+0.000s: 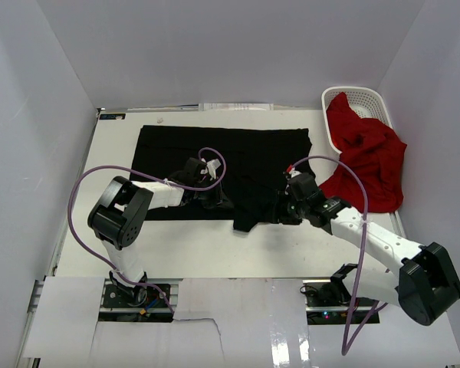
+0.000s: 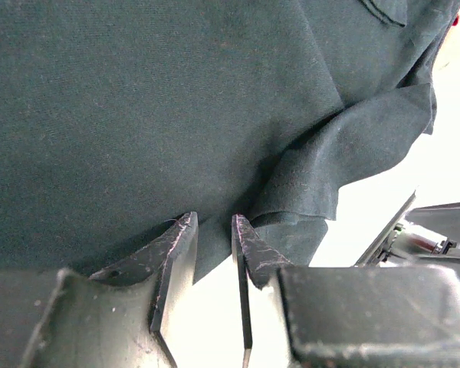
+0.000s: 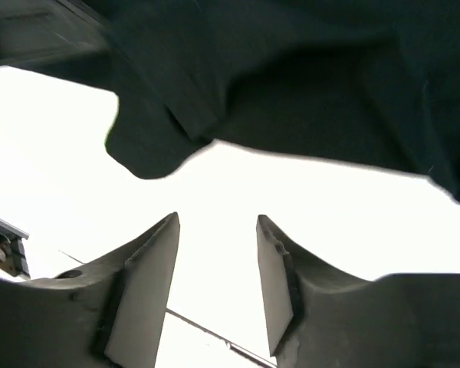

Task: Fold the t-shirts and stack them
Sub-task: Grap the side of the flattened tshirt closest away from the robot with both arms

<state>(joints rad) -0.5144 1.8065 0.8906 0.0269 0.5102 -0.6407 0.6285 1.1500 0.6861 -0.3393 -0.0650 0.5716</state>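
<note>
Black t-shirt (image 1: 245,153) spread on table (image 1: 176,245); red t-shirt (image 1: 368,153) draped over basket (image 1: 372,93); left gripper (image 2: 213,218) narrow at black hem, grip indeterminate; right gripper (image 3: 217,218) wide, empty, just beside hem.

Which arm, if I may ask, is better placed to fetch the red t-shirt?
Right: the right gripper is open, empty and nearer the red t-shirt; the left gripper is farther, at the black t-shirt.

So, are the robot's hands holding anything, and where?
The right gripper holds nothing; its jaws stand open over the table. The left gripper has its tips at an edge of the black t-shirt, but whether they pinch it cannot be told.
</note>
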